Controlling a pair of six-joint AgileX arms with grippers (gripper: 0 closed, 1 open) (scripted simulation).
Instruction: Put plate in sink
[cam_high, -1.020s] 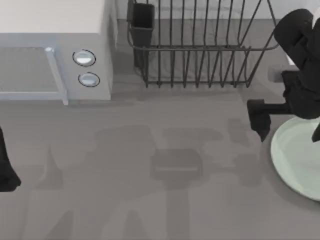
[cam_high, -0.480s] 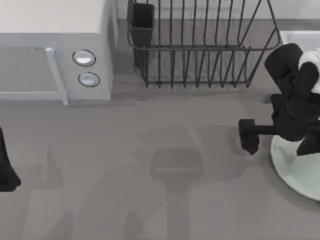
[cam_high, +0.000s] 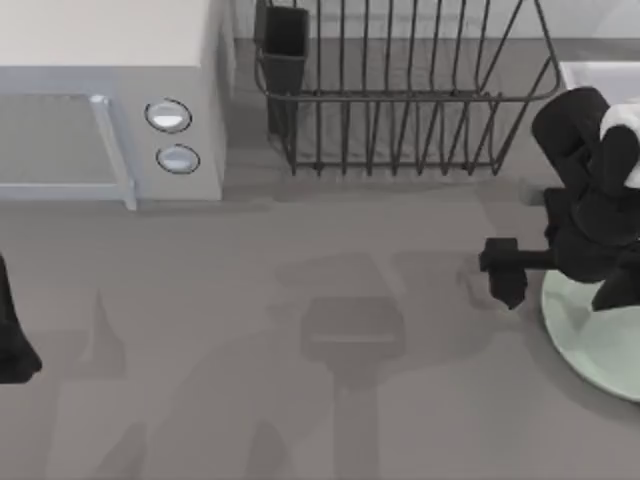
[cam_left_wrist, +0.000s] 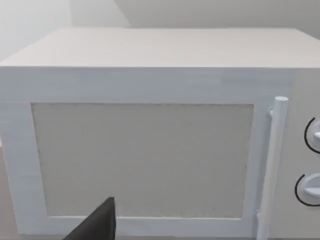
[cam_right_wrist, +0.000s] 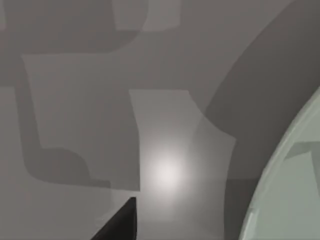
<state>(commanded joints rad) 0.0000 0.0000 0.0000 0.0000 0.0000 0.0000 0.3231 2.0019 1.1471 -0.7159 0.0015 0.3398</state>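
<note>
The table is grey and carries soft shadows; at its back left stands the microwave, white, its door shut, with a vertical handle and two round knobs on the right of the door; right of the microwave, at the back, is the dark wire rack, with a small dark cup hung in its left corner; a pale corner of the sink shows at the table's back right edge, just right of the rack; the plate lies flat on the table at the right edge, in front of the sink and apart from it, partly under the right arm; its rim also shows in the right wrist view; the right gripper hangs over the table just left of the plate's rim, and whether its fingers are open I cannot tell; it holds nothing that I can see; the left arm is parked at the table's left edge.
</note>
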